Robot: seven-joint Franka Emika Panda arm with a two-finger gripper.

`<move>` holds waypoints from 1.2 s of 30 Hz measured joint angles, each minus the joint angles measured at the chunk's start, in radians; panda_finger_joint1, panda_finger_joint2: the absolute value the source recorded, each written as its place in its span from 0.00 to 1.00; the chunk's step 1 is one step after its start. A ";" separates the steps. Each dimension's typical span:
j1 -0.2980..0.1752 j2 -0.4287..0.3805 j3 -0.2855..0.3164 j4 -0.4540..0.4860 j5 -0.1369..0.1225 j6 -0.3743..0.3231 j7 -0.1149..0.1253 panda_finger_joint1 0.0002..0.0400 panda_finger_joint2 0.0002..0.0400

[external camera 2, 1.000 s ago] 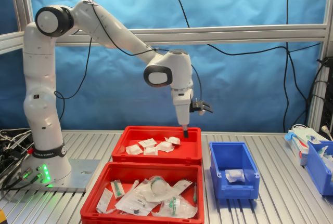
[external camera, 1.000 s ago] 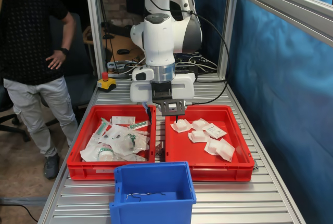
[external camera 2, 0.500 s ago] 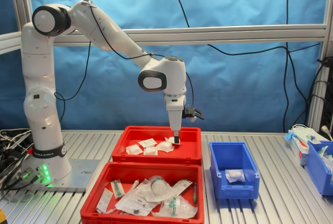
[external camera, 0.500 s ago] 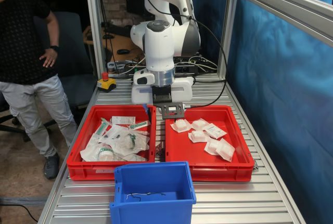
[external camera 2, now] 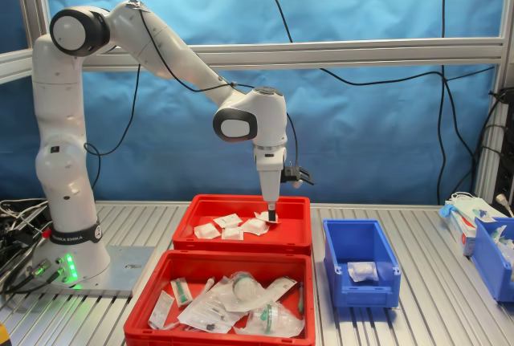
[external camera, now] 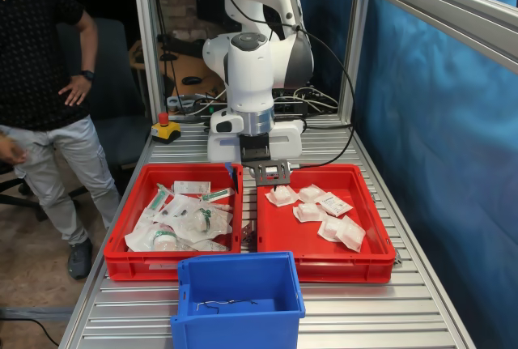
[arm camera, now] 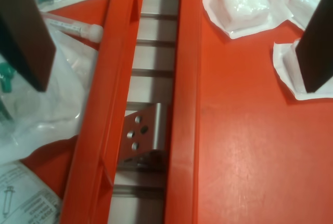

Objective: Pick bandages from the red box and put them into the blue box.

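The gripper [arm camera: 171,37] hung wide open and empty, straddling the red box [arm camera: 244,146] wall, one finger [arm camera: 316,42] over a bandage [arm camera: 287,68]. Only the second exterior view showed a packet [external camera 2: 362,270] inside the blue box [external camera 2: 331,270].

Both exterior views share the table [external camera: 421,300], one facing the arm, one side-on; wrist view looks straight down, close.

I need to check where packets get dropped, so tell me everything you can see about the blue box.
The blue box is a bright blue plastic bin with a thick rim, narrower and deeper than the red crates. It stands upright on the ribbed metal table, apart from both crates, at the second exterior view's right of them. One small white packet lies on its floor. In the first exterior view a thin dark wire-like mark shows on its inner wall. Nothing else touches it.
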 joint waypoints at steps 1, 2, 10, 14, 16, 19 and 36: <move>-0.010 0.000 0.010 0.000 0.000 0.000 0.000 1.00 1.00; -0.021 0.000 0.022 0.000 0.000 0.000 0.000 1.00 1.00; -0.166 0.000 0.151 0.003 0.000 0.000 0.000 1.00 1.00; -0.229 0.000 0.200 0.014 0.000 0.000 0.000 1.00 1.00; -0.255 0.000 0.218 0.026 0.000 0.000 0.000 1.00 1.00; -0.272 0.000 0.230 0.041 0.000 0.000 0.000 1.00 1.00; -0.287 -0.077 0.263 0.126 0.000 -0.018 0.000 1.00 1.00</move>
